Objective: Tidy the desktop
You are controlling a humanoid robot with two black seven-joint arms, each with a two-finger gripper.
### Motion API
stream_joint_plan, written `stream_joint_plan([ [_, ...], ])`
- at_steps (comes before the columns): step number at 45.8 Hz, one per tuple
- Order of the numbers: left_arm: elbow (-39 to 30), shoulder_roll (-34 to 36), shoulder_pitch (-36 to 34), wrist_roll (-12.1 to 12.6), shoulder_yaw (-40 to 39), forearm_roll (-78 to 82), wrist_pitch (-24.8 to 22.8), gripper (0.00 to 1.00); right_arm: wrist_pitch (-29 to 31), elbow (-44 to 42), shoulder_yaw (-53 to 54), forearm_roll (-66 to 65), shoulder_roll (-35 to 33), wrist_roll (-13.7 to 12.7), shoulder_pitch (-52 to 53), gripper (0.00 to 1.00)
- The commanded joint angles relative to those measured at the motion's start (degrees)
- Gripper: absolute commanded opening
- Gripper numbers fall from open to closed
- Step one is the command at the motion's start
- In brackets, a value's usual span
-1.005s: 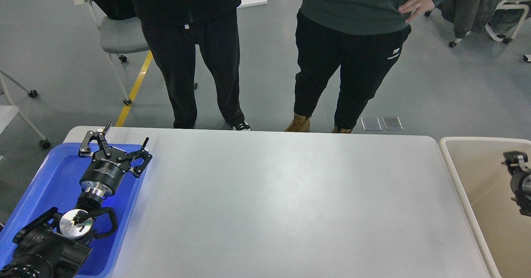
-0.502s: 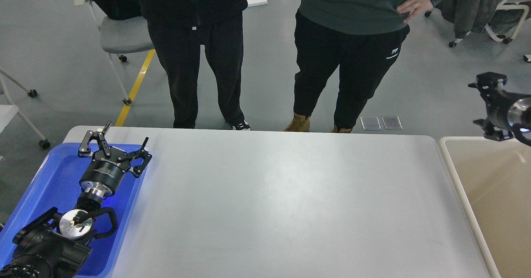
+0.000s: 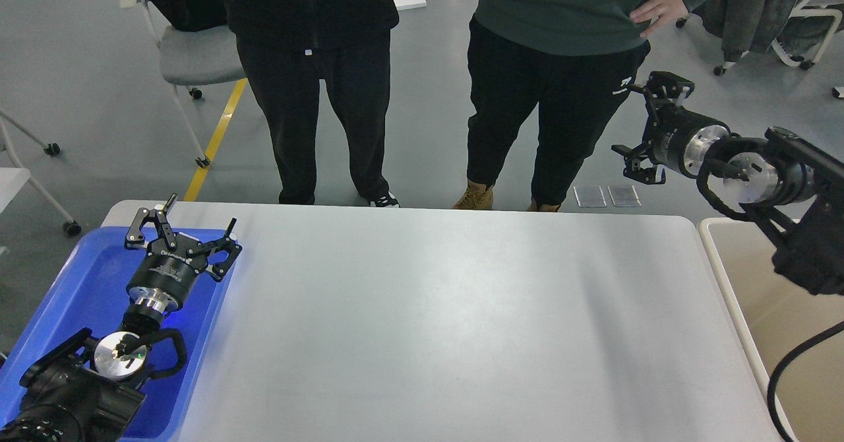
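Two people (image 3: 316, 79) stand just beyond the far edge of the desktop (image 3: 448, 323), which fills the middle of the view. One blue tray (image 3: 79, 277) lies at its left end, one beige bin (image 3: 791, 336) just beside its right end. Left gripper (image 3: 188, 221) hangs over the tray, fingers spread. Right gripper (image 3: 636, 122) is raised beyond the table's far right corner, also spread and holding nothing. One grey chair (image 3: 191, 56) stands behind.
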Motion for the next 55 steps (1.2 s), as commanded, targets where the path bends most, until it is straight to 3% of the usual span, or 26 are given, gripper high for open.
stream_joint_plan([
  [1, 0.0, 0.0, -0.05, 0.0, -0.09, 0.0, 0.0, 1.0, 0.65, -0.42, 6.18, 4.22, 6.37, 4.93, -4.36, 1.0],
  [17, 0.0, 0.0, -0.05, 0.0, -0.09, 0.0, 0.0, 1.0, 6.54, -1.03, 7.76, 18.38, 7.25, 5.46, -9.37, 1.0],
  [32, 0.0, 0.0, 0.04, 0.0, -0.09, 0.0, 0.0, 1.0, 15.68, -3.41, 10.83, 19.18, 7.96, 10.03, -16.31, 1.0],
  [55, 0.0, 0.0, 0.04, 0.0, -0.09, 0.0, 0.0, 1.0, 16.3, -8.42, 11.89, 19.09, 7.87, 10.12, -19.22, 1.0],
])
